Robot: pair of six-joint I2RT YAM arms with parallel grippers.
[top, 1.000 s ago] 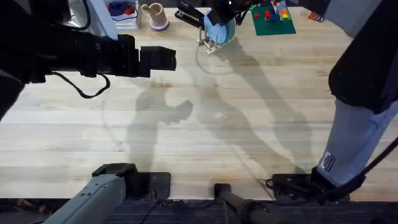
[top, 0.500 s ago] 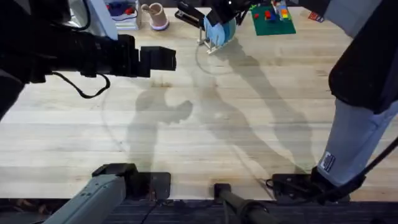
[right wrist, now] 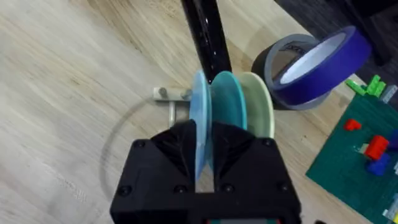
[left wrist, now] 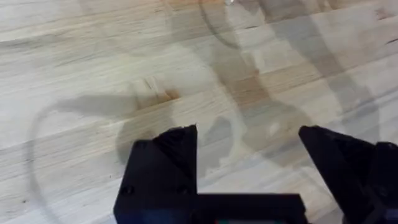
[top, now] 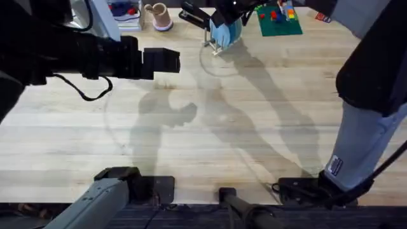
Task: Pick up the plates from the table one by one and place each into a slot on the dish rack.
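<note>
The right claw is letting go of the edge of a pale blue plate, its two black fingers parting on either side of the thin disc. That plate stands upright in the dish rack, whose pale wooden pegs and base bar show just beyond the fingertips on the worktop. Right beside the pale blue plate, on the side away from the bare planks, a teal plate stands upright in the rack, and next to that a pale greenish plate, the three close together and parallel. Past the rack from the claw a black stapler lies, and off to one side sits a roll of purple tape, with a green brick baseplate carrying small coloured bricks near it.

From overhead, the right claw is at the far edge of the worktop over the rack and plates.

The left claw hovers with its fingers spread wide apart, nothing between them, with bare wooden planks below. From overhead, the left arm stretches across the left side of the worktop, well apart from the rack.
</note>
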